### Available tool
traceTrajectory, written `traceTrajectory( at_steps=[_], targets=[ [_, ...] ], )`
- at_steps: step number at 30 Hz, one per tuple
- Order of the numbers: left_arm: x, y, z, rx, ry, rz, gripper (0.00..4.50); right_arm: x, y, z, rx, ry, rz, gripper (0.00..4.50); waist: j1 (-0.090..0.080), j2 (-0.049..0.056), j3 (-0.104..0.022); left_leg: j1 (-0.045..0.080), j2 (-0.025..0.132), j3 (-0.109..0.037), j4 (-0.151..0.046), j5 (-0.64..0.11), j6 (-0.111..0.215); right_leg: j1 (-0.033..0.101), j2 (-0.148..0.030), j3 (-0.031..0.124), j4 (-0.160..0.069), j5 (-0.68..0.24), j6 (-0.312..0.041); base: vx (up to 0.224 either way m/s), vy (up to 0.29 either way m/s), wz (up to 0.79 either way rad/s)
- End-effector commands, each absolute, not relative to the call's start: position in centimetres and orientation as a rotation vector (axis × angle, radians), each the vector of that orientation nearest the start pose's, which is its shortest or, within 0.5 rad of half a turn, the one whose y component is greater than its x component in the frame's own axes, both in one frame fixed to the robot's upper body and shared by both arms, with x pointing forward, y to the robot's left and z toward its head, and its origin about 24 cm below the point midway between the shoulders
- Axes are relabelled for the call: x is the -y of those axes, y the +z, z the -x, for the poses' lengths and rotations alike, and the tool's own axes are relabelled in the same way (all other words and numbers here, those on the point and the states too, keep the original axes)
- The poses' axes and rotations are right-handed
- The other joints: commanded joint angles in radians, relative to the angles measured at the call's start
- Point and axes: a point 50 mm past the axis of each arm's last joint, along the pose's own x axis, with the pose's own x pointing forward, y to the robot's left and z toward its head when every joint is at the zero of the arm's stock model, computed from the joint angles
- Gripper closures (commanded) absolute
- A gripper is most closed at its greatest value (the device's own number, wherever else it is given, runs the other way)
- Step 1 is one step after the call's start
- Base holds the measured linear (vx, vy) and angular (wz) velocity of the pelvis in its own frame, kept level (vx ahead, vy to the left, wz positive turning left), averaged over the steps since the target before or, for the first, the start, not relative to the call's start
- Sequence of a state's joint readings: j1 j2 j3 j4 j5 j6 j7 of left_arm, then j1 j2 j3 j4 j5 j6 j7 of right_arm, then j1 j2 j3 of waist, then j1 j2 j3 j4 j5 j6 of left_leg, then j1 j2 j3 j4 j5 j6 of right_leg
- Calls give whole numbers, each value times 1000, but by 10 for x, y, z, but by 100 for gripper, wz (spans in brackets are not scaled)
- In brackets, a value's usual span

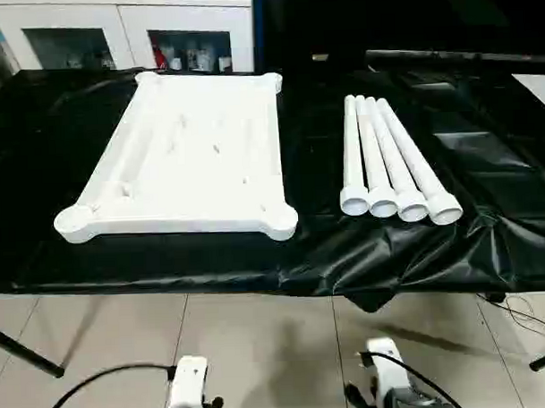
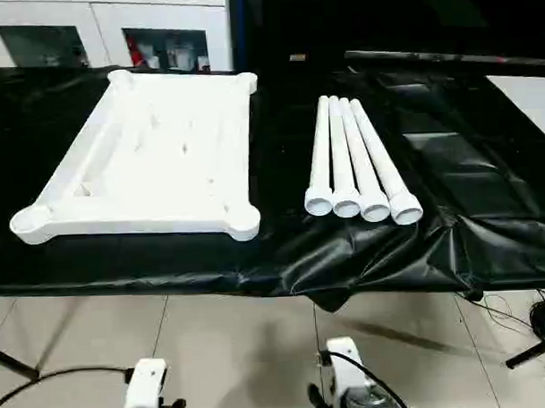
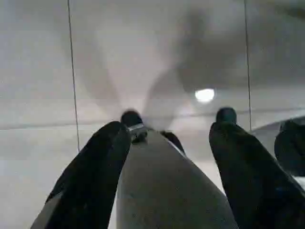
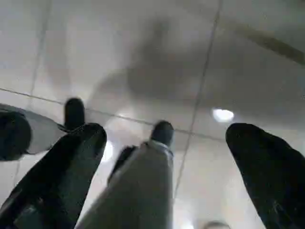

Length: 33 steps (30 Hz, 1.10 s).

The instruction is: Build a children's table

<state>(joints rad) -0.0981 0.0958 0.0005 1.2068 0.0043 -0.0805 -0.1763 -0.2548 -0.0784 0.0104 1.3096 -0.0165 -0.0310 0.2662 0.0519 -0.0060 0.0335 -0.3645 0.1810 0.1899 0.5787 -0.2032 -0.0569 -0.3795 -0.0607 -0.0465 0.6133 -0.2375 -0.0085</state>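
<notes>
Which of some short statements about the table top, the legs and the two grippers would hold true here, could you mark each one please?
1. The table top lies with its ribbed underside up. True.
2. Four legs lie side by side, to the robot's right of the top. True.
3. One leg is already fitted in a corner socket. False: all four lie loose on the black sheet.
4. The left gripper holds a leg. False: it is open and empty, over the tiled floor.
5. The right gripper is open. True.
</notes>
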Motion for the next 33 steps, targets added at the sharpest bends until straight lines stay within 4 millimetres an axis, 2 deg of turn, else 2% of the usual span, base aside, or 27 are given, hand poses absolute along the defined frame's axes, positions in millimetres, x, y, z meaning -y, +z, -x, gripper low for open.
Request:
traceTrajectory(
  at_steps=[1, 2, 3, 4, 6, 7, 8, 9, 10, 13, 14, 17, 18, 20, 21, 22, 24, 25, 26, 27, 29, 30, 31, 32, 33],
  targets=[
    [-174, -156, -129, -1033, -171, -8, 132, 155, -142, -179, -998, 307, -2, 0, 3, 9, -33, 8, 79, -30, -70, -221, 86, 35, -107, 53, -79, -19, -279, 0, 0, 0],
    [-172, -149, -132, -965, -197, 0, 132, 154, -140, -181, -972, 325, -12, 0, 3, 11, -33, 10, 82, -29, -69, -226, 84, 34, -108, 54, -78, -20, -283, 0, 0, 0],
    [-171, -143, -133, -923, -208, -4, 132, 153, -139, -182, -955, 335, -20, 0, 0, 10, -30, 4, 86, -29, -73, -244, 82, 37, -108, 52, -79, -48, -287, 0, 0, 0],
    [-171, -143, -133, -923, -208, -4, 132, 153, -139, -182, -955, 335, -20, 0, 0, 11, -30, 6, 84, -27, -72, -248, 82, 33, -106, 53, -81, -54, -287, 0, 0, 0],
    [-167, -125, -133, -814, -246, 14, 132, 150, -137, -184, -920, 400, -26, 0, 0, 7, -28, 4, 90, -26, -71, -259, 83, 34, -108, 55, -79, -70, -293, 0, 0, 0],
    [-167, -125, -133, -814, -246, 14, 132, 150, -137, -184, -920, 400, -26, 0, -3, 9, -26, 6, 84, -21, -72, -264, 83, 28, -96, 53, -84, -98, -280, 0, 0, 0],
    [-164, -119, -133, -784, -261, 9, 132, 150, -136, -185, -919, 425, -6, 0, -4, 3, -20, 7, 82, -19, -73, -271, 82, 23, -94, 55, -88, -113, -273, 0, 0, 0],
    [-164, -119, -133, -784, -261, 9, 132, 150, -136, -185, -919, 425, -6, 0, 0, 8, -22, 11, 81, -17, -71, -270, 77, 22, -95, 57, -89, -124, -266, 0, 0, 0],
    [-162, -120, -133, -791, -263, -20, 132, 152, -136, -186, -924, 423, 31, 0, 1, 4, -10, 12, 80, -15, -75, -284, 71, 15, -91, 58, -94, -152, -252, 0, 0, 0],
    [-156, -119, -135, -795, -281, -24, 132, 153, -136, -187, -933, 440, 52, 0, -1, 4, -6, 8, 79, -20, -80, -286, 50, 20, -93, 57, -93, -193, -219, 0, 0, 0],
    [-154, -118, -135, -796, -282, -21, 132, 153, -135, -188, -934, 443, 63, 0, -2, 1, -1, 7, 79, -20, -82, -287, 49, 17, -92, 57, -94, -195, -217, 0, 0, 0],
    [-147, -112, -135, -789, -314, -16, 132, 151, -133, -190, -921, 507, 94, 0, -4, -1, 2, 5, 78, -19, -79, -265, 55, 18, -93, 58, -91, -155, -228, 0, 0, 0],
    [-144, -106, -134, -767, -343, -5, 132, 149, -132, -191, -909, 538, 87, 0, -8, -4, 1, 0, 78, -20, -79, -247, 64, 22, -94, 57, -86, -128, -234, 0, 0, 0],
    [-142, -101, -134, -746, -361, 2, 132, 147, -131, -192, -900, 556, 73, 0, -12, -2, -1, 0, 79, -19, -76, -227, 77, 23, -93, 56, -83, -87, -249, 0, 0, 0],
    [-140, -95, -135, -716, -381, 15, 132, 145, -130, -192, -887, 583, 53, 0, -14, -6, -4, 0, 81, -18, -72, -215, 86, 26, -95, 56, -79, -52, -263, 0, 0, 0],
    [-138, -90, -136, -698, -392, 24, 132, 143, -129, -192, -879, 601, 40, 0, -14, -5, -3, 0, 81, -16, -71, -205, 99, 25, -93, 56, -79, -33, -272, 0, 0, 0],
    [-132, -70, -144, -596, -457, -3, 132, 136, -125, -195, -826, 657, 2, 0, -13, -4, -5, 0, 82, -15, -70, -202, 110, 26, -94, 55, -77, -28, -282, 0, 0, 0],
    [-131, -65, -146, -574, -469, -7, 132, 135, -124, -195, -814, 661, -3, 0, -13, 1, -4, 1, 83, -16, -71, -205, 111, 26, -94, 55, -77, -37, -285, 0, 0, 0],
    [-130, -61, -148, -555, -479, -10, 132, 134, -124, -196, -803, 663, -7, 0, -13, 0, -3, 2, 84, -15, -72, -213, 109, 24, -93, 54, -80, -50, -285, 0, 0, 0],
    [-129, -52, -150, -524, -484, 6, 132, 133, -122, -197, -784, 671, -18, 0, -12, 5, -3, 4, 84, -17, -74, -222, 101, 25, -93, 54, -79, -68, -285, 0, 0, 0],
    [-129, -41, -152, -501, -488, 32, 132, 131, -119, -198, -740, 701, -37, 0, -14, 5, -3, 3, 83, -15, -74, -228, 90, 26, -91, 55, -78, -75, -289, 0, 0, 0],
    [-128, -40, -152, -497, -490, 36, 132, 131, -118, -198, -727, 710, -41, 0, -13, 4, -2, 4, 82, -14, -74, -238, 87, 24, -88, 55, -80, -86, -283, 0, 0, 0],
    [-129, -35, -151, -491, -503, 33, 132, 134, -98, -197, -611, 749, -38, 0, -11, 5, 4, 1, 76, -15, -76, -236, 88, 30, -80, 56, -82, -88, -258, 0, 0, 0],
    [-129, -33, -150, -489, -510, 28, 132, 132, -79, -191, -543, 788, -43, 0, 9, 6, 1, 11, 81, -16, -74, -232, 93, 29, -81, 58, -85, -72, -217, 0, 0, 0],
    [-130, -30, -146, -497, -522, 22, 132, 130, -60, -182, -486, 825, -49, 0, 12, -2, 1, 6, 80, -21, -78, -231, 98, 33, -76, 58, -81, -55, -148, 0, 0, 0]
  ],
)
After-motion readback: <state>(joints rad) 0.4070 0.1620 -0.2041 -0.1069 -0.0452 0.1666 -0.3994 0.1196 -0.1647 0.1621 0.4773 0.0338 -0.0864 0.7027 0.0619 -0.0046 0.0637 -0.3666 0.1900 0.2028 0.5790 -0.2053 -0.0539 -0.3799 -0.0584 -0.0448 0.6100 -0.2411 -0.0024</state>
